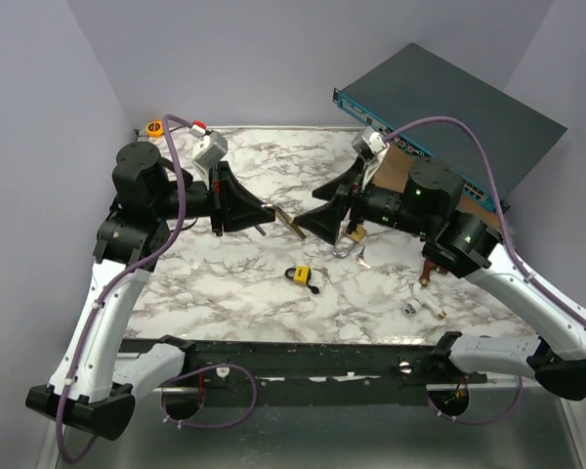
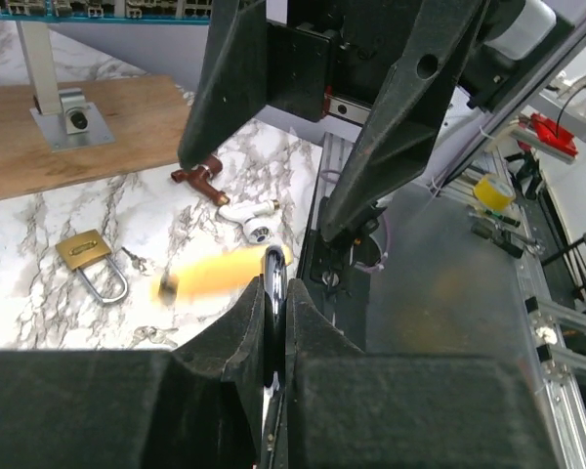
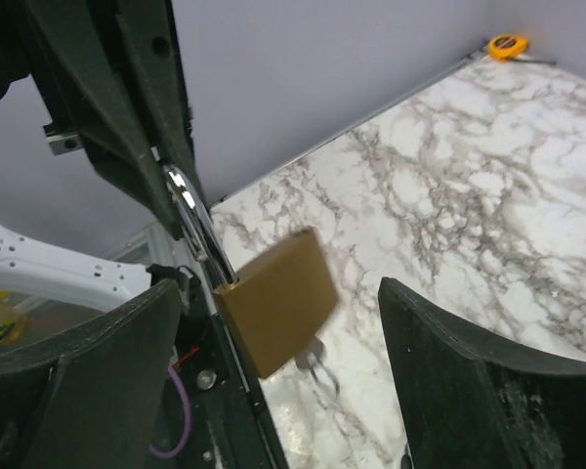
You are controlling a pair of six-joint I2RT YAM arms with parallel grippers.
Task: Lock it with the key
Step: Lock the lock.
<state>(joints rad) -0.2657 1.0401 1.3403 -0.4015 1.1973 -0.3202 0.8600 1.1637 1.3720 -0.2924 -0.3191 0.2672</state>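
The brass padlock (image 3: 278,303) hung in the air between the two arms, near the middle of the top view and clear of the marble surface (image 1: 234,283). It was carried by its steel shackle (image 3: 189,205), with the body tilted and blurred in both wrist views. The left gripper (image 2: 273,293) was clamped tight on that shackle, its fingers pressed together with only the steel bar between them. The left arm reached in level from the left of the frame with its wrist horizontal. The right gripper (image 1: 311,221) faced it head-on from the right, also held level. Its jaws stood wide apart on either side of the padlock body, and its fingers (image 3: 449,342) touched nothing. On the surface below the right wrist lay a second brass padlock (image 2: 88,256) with small keys (image 2: 135,259) just beside it. A black-and-yellow padlock (image 1: 301,275) sat nearer the frame's centre. A copper fitting (image 2: 197,176) and a white fitting (image 2: 249,213) lay toward the lower right. A wooden board (image 2: 127,127) and a blue network switch (image 1: 449,107) filled the upper right, and an orange tape measure (image 1: 155,127) sat in the upper left corner.
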